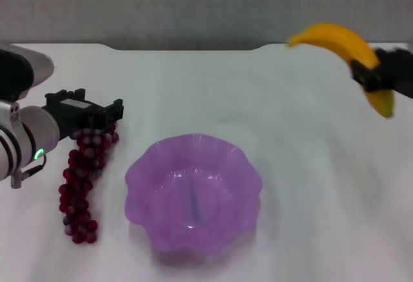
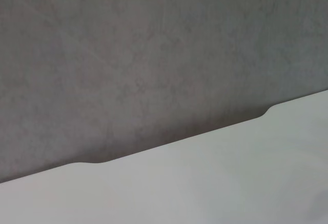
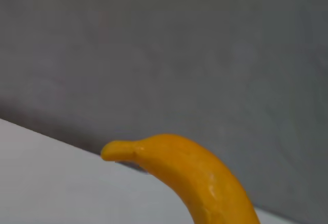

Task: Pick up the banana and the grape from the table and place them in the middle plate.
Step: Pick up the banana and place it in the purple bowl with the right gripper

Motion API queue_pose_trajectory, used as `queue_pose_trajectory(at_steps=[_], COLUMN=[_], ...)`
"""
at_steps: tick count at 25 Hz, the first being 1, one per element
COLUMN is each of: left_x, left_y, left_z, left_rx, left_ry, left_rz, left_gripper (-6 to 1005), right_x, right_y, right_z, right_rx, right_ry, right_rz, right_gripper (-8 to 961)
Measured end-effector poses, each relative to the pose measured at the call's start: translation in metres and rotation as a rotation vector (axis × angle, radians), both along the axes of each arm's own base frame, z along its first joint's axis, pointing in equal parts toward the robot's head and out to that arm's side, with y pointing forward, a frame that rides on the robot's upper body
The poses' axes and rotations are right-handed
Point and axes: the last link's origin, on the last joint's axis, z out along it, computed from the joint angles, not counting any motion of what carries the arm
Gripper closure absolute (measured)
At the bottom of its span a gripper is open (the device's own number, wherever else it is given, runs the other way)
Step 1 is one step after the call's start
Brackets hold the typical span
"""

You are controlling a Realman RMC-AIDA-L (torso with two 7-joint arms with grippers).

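Observation:
The banana [image 1: 339, 41] is held up in the air at the far right, above the table [image 1: 297, 133], by my right gripper [image 1: 371, 77], which is shut on its lower half. Its yellow-orange stem end also shows in the right wrist view [image 3: 195, 178] against the grey wall. The grape [image 1: 82, 179], a long dark red bunch, runs from my left gripper [image 1: 87, 111] down toward the table's front left. The left gripper sits right over the bunch's far end. The middle plate [image 1: 139, 179], translucent purple with a wavy rim, stands empty at the front centre, to the right of the grape.
The grey wall [image 1: 193, 4] rises behind the table's notched far edge [image 1: 187, 48]. The left wrist view shows only that wall [image 2: 154, 55] and the table's far edge [image 2: 169, 144].

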Motion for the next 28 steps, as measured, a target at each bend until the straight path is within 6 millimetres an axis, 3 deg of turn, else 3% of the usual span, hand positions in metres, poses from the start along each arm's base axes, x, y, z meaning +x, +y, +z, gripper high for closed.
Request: queue_pose_trajectory(at_steps=[6, 12, 17, 28], left_x=[0.002, 0.005, 0.008, 0.008], left_y=[0.0, 0.001, 0.002, 0.002], left_z=[0.0, 0.0, -0.001, -0.003], left_rx=[0.0, 0.002, 0.001, -0.006], left_ry=[0.0, -0.003, -0.008, -0.006], left_rz=[-0.006, -0.013, -0.02, -0.018], left_gripper=[220, 220, 220, 221], right_x=[-0.058, -0.087, -0.086, -0.063], right_y=[0.003, -0.018, -0.035, -0.045], right_z=[-0.042, -0.108, -0.142, -0.15], right_rx=[-0.176, -0.406, -0.54, -0.577], right_ry=[-0.073, -0.127, -0.107, 0.006], right_rz=[0.164, 0.26, 0.28, 0.193], right_gripper=[478, 478, 478, 477])
